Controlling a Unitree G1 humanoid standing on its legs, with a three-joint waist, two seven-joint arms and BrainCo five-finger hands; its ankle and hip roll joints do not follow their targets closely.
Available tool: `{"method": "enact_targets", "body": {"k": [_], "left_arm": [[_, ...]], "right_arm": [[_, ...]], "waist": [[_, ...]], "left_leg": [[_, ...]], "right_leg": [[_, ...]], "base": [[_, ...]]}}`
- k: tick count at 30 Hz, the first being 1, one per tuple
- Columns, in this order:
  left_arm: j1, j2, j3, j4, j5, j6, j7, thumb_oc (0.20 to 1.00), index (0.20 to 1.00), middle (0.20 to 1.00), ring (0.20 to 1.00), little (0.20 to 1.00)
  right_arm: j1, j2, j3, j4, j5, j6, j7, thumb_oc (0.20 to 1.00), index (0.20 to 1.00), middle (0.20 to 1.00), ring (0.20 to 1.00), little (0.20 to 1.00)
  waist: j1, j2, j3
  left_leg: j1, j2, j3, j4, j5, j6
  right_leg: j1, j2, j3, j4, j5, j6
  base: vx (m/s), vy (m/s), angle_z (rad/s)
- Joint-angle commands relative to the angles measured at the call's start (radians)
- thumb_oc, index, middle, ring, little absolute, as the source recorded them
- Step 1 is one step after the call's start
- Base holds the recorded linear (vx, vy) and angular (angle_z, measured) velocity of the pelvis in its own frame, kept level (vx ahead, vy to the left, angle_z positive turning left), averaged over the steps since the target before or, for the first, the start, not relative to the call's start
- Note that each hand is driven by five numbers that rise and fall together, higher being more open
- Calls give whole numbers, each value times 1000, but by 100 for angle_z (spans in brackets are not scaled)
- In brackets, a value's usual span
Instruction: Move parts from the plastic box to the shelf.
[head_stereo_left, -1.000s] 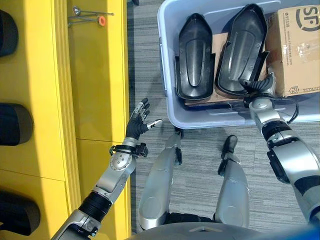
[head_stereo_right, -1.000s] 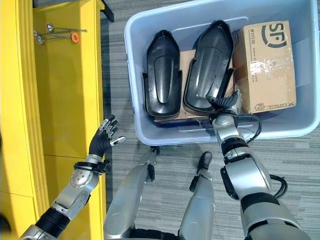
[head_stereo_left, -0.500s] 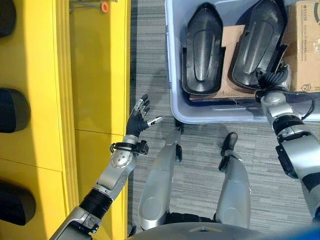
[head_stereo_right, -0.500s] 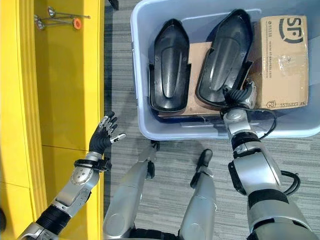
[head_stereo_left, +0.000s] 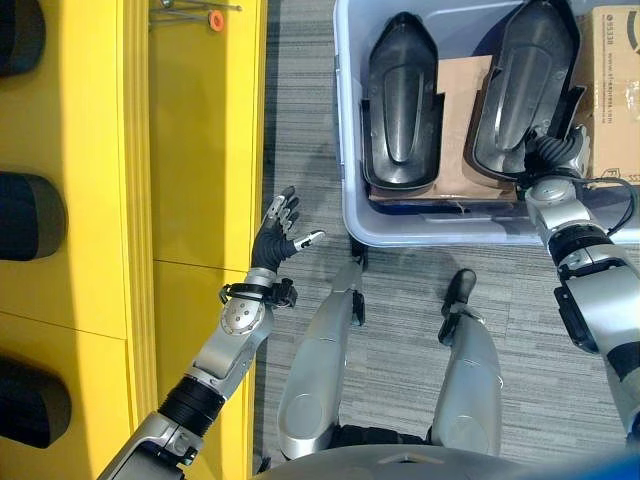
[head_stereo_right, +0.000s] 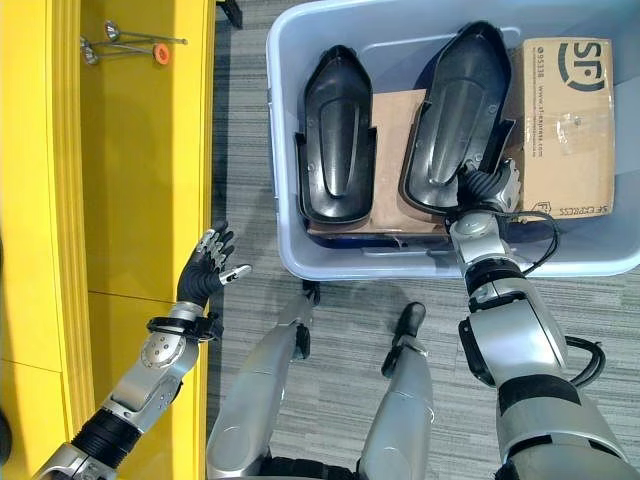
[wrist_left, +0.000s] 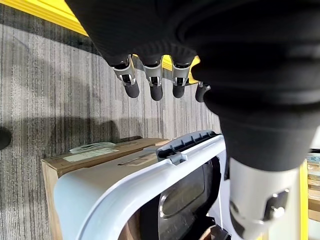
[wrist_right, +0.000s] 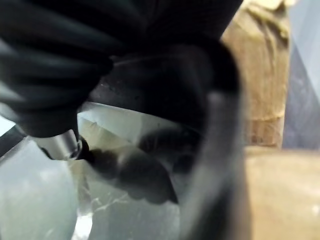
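Note:
A pale blue plastic box (head_stereo_right: 300, 262) stands on the floor at the upper right. Two black moulded parts lie in it side by side, the left part (head_stereo_right: 335, 130) and the right part (head_stereo_right: 460, 110). My right hand (head_stereo_right: 487, 190) reaches over the box's near wall, its fingers curled on the near end of the right part; the right wrist view shows a dark fingertip (wrist_right: 131, 172) against the part's glossy surface. My left hand (head_stereo_left: 276, 238) is raised open beside the yellow shelf (head_stereo_left: 195, 150), its fingers (wrist_left: 152, 82) straight and holding nothing.
A cardboard box (head_stereo_right: 565, 110) fills the plastic box's right end and a cardboard sheet (head_stereo_right: 395, 125) lies under the parts. Dark parts (head_stereo_left: 28, 215) sit on the shelf at the far left. Metal tools with an orange ring (head_stereo_left: 207, 17) lie at its far end. Grey carpet runs between shelf and box.
The whole picture has shifted, so the camera moved. My right hand stays at the near end of the right part. The left hand holds the same open pose.

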Motion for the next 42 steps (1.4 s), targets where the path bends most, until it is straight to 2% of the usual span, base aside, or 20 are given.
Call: {"method": "enact_targets", "body": {"k": [1, 8, 13, 22, 28, 38, 40, 42], "left_arm": [[-12, 44, 6, -48, -12, -45, 9, 1000, 1000, 1000, 1000, 1000], [-7, 44, 11, -39, -15, -45, 4, 1000, 1000, 1000, 1000, 1000], [5, 41, 33, -25, -9, -40, 11, 1000, 1000, 1000, 1000, 1000], [34, 50, 47, -23, -21, -35, -3, 1000, 1000, 1000, 1000, 1000], [50, 53, 62, -26, -18, -33, -4, 1000, 1000, 1000, 1000, 1000], [80, 52, 100, -27, -8, -20, -18, 1000, 1000, 1000, 1000, 1000], [117, 46, 128, -21, -2, -11, -35, 1000, 1000, 1000, 1000, 1000], [133, 42, 138, -17, 1, -7, -41, 1000, 1000, 1000, 1000, 1000]], "right_arm": [[-7, -15, 33, 10, -23, -13, 0, 200, 200, 200, 200, 200], [20, -34, -2, -23, 20, -33, -6, 200, 200, 200, 200, 200], [105, -47, -73, -161, 74, -74, -38, 200, 200, 200, 200, 200], [209, -38, -159, -296, 133, -121, -51, 200, 200, 200, 200, 200], [282, -21, -190, -423, 108, -134, -61, 200, 200, 200, 200, 200], [447, 32, -253, -769, 24, -164, -58, 200, 200, 200, 200, 200], [605, 85, -283, -989, -4, -199, -8, 200, 200, 200, 200, 200], [658, 96, -287, -1053, -8, -206, 19, 200, 200, 200, 200, 200]], "waist": [[2, -30, 1], [-7, -41, 1], [-25, -61, 1], [-35, -74, -4], [-43, -79, -9], [-62, -99, -24], [-77, -120, -54], [-80, -127, -70]], "left_leg": [[-19, 97, -17, 174, -169, -100], [-3, 100, -17, 170, -168, -100], [21, 106, -18, 168, -172, -100], [34, 111, -25, 172, -172, -100], [45, 112, -26, 168, -170, -100], [69, 117, -27, 163, -166, -101], [111, 124, -34, 136, -151, -106], [136, 128, -38, 117, -142, -109]], "right_leg": [[86, -40, 49, -235, 218, 20], [96, -35, 52, -233, 214, 19], [112, -28, 56, -230, 211, 18], [124, -23, 58, -226, 207, 16], [131, -20, 62, -224, 204, 16], [145, -13, 68, -218, 201, 13], [183, -9, 61, -234, 201, 14], [204, -6, 59, -245, 201, 15]], "base": [[0, 0, 0], [0, 0, 0], [0, 0, 0], [0, 0, 0], [0, 0, 0], [0, -1, -1], [19, -37, -6], [28, -28, -3]]}}
